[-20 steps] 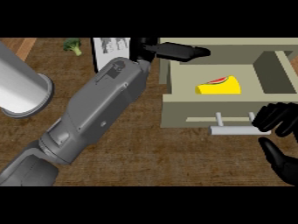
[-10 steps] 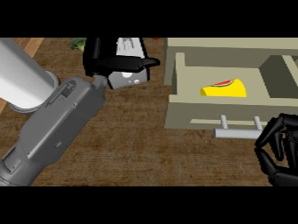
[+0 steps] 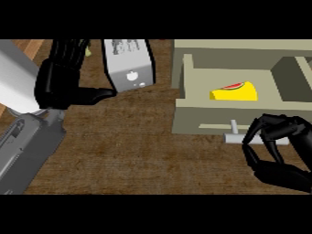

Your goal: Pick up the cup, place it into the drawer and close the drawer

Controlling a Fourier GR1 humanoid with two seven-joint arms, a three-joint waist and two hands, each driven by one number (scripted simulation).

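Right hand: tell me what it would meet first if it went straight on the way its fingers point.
The right hand curls toward the drawer front, so it would probably first meet the drawer handle; depth is unclear.

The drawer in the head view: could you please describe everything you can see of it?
The drawer is pulled open at the upper right, a pale beige box with thick walls and a flat floor. A yellow wedge with a red top lies inside, and no cup is visible in it. A light bar handle projects from its front, and the right hand curls right beside that handle.
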